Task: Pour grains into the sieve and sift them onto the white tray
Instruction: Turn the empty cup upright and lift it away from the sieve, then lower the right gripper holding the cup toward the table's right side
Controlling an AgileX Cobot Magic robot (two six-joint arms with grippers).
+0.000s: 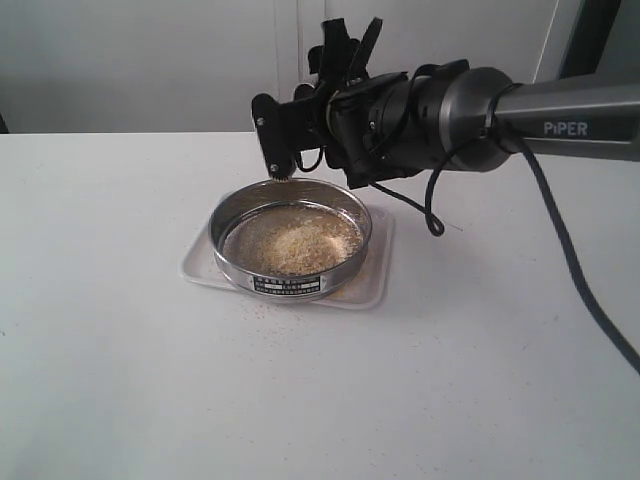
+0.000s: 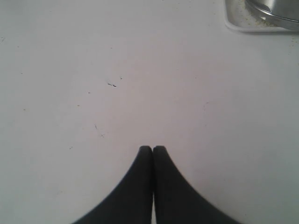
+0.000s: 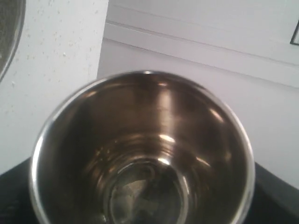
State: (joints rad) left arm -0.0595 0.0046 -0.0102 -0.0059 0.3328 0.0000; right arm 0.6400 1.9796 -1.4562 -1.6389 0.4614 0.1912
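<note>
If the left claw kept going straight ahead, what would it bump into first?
Probably only bare table. The left claw points across it; the white tray and sieve lie off to one side.

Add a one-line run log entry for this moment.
steel cup: empty, in right gripper | grains: in sieve on white tray | left gripper: shut over bare table

Shiny steel cup (image 3: 145, 116) (in tool (image 3: 145, 191)); table (image 3: 56, 93) behind.

Left fingers (image 2: 136, 184) pressed together; right arm (image 1: 570, 115) outstretched.
</note>
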